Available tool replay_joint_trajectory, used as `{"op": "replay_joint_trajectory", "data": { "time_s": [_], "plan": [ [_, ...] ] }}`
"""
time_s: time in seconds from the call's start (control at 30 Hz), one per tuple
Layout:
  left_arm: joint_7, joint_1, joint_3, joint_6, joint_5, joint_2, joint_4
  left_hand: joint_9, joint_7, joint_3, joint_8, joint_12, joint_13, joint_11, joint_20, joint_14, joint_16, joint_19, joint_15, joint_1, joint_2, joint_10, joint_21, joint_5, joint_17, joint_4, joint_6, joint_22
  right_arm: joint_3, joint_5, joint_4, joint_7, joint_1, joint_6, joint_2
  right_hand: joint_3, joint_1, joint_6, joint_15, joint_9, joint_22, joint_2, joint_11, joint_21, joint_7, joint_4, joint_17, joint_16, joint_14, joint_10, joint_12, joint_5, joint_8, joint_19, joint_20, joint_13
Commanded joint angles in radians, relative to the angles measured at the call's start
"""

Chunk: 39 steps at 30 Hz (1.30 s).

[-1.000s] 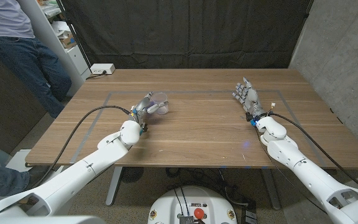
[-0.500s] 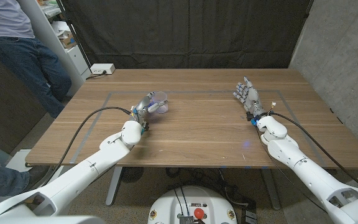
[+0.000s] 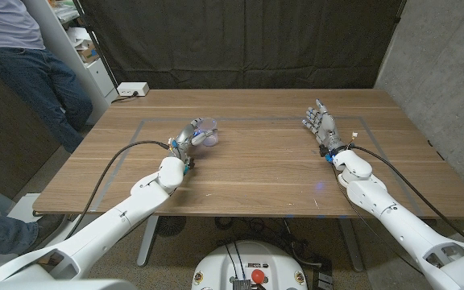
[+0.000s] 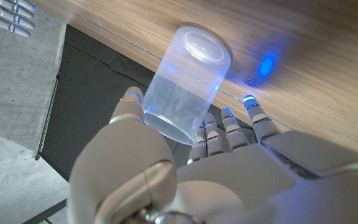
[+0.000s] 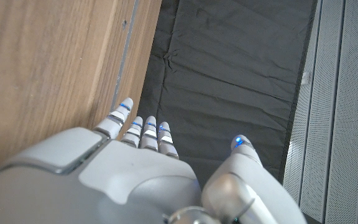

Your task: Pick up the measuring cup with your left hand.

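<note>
Clear plastic, the measuring cup [image 4: 185, 84] stands on the wooden table, between the left hand's still-open thumb and fingers [image 4: 229, 127]. Well apart, the right hand [image 3: 319, 125] stands with fingers spread, holding nothing.

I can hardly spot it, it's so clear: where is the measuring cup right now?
In the head view the measuring cup is on the table's left half, not yet gripped by the robot's left hand, just inside the faint taped outline.
</note>
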Motion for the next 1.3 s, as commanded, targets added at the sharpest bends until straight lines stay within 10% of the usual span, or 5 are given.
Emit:
{"op": "replay_joint_trajectory", "data": {
  "time_s": [0.03, 0.63, 1.3],
  "plan": [
    [0.025, 0.011, -0.034, -0.163, -0.073, -0.06, 0.09, 0.005, -0.018, 0.016, 0.021, 0.022, 0.01, -0.038, 0.006, 0.076, 0.012, 0.103, -0.025, 0.05, 0.007, 0.074, 0.037, -0.027, 0.006, -0.001, 0.079, 0.005, -0.003, -0.002, 0.001, -0.002, 0.003, -0.003, 0.003, -0.003, 0.007, 0.002, 0.003, 0.005, 0.006, 0.006, 0.003, 0.008, -0.003, -0.002, 0.0, 0.006, 0.004, 0.009, 0.002, 0.004, 0.008, 0.006, 0.004, 0.006],
    [0.061, 0.025, -0.061, -0.222, -0.113, -0.103, 0.126, 0.011, -0.058, 0.041, 0.051, 0.045, 0.031, -0.086, -0.027, 0.205, 0.033, 0.245, -0.064, 0.106, 0.039, 0.18, 0.086, -0.078, 0.011, 0.007, 0.197, 0.004, -0.005, -0.004, -0.006, -0.005, 0.002, -0.012, -0.001, -0.006, 0.007, 0.001, 0.002, 0.005, 0.006, 0.007, 0.001, 0.009, -0.004, -0.002, 0.0, 0.008, 0.009, 0.01, 0.002, 0.007, 0.008, 0.006, 0.005, 0.006],
    [0.064, 0.049, -0.079, -0.186, -0.108, -0.075, 0.037, 0.013, -0.062, 0.044, 0.053, 0.04, 0.04, -0.079, 0.0, 0.203, 0.021, 0.221, -0.049, 0.095, 0.05, 0.191, 0.074, -0.102, 0.014, 0.02, 0.214, 0.004, -0.003, -0.005, -0.006, 0.002, 0.011, -0.017, -0.01, -0.008, 0.008, 0.001, 0.004, 0.005, 0.006, 0.008, 0.002, 0.009, -0.005, -0.003, 0.0, 0.008, 0.012, 0.013, 0.002, 0.009, 0.007, 0.008, 0.007, 0.006]
  ]
}}
